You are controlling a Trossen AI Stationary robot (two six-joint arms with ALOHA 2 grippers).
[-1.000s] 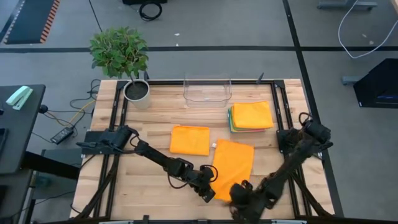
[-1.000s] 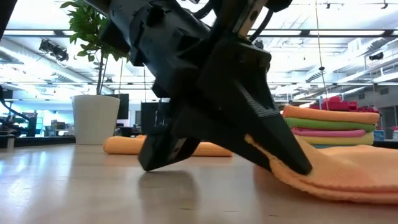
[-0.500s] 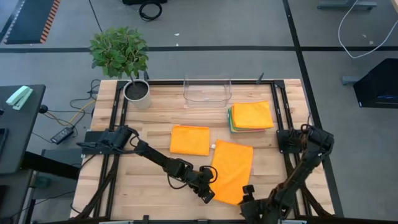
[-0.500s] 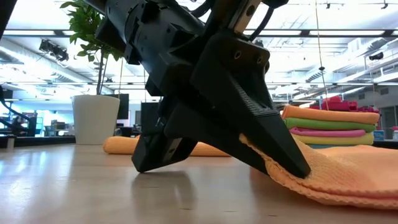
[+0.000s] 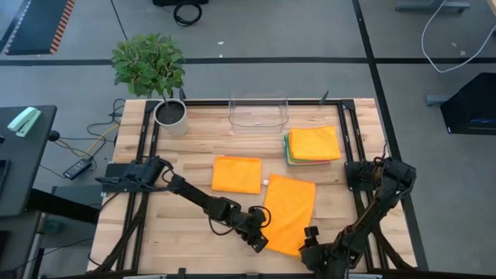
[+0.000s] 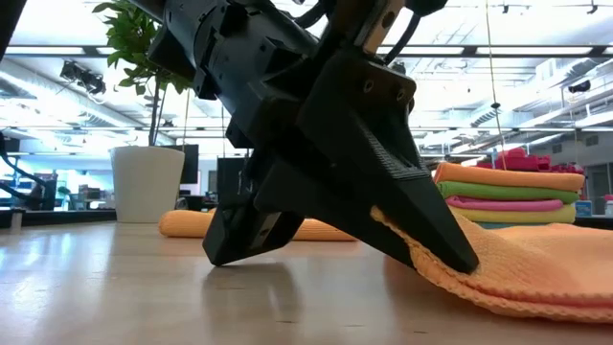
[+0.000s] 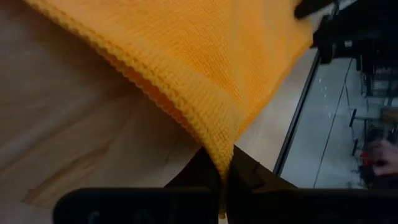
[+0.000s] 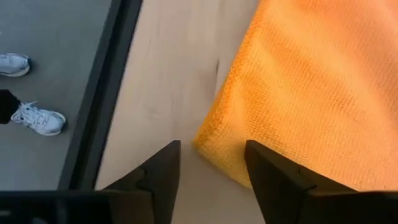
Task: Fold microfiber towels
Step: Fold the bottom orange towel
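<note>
- Altogether, the high view shows two orange towels lying singly on the table (image 5: 194,225), plus one stack (image 5: 313,145) near the far right, beside a clear plastic bin (image 5: 258,112) and across from a potted plant (image 5: 153,71).
- One single is a folded orange towel (image 5: 237,174) at mid-table; the other, the near orange towel (image 5: 290,211), lies spread toward the front edge.
- Seen from the low view, the stack (image 6: 508,196) shows an orange layer on top, then green, pink and yellow edges; from overhead little more than the orange top can be made out.
- Both arms reach toward the near towel. The left gripper (image 5: 260,237) sits at its near left edge, and the left wrist view shows its fingers pinched shut on a fold of the orange cloth (image 7: 205,81).
- Much of the low view is filled by that dark gripper (image 6: 383,201), so most of the folded towel behind it is hidden.
- The right gripper (image 5: 308,235) is by the towel's near right corner; its wrist view shows the fingers (image 8: 163,168) spread apart with the corner (image 8: 292,87) lying just ahead of them, not held.
- Only the right wrist view catches a person's white shoes (image 8: 28,99) on the floor beyond the table edge.
</note>
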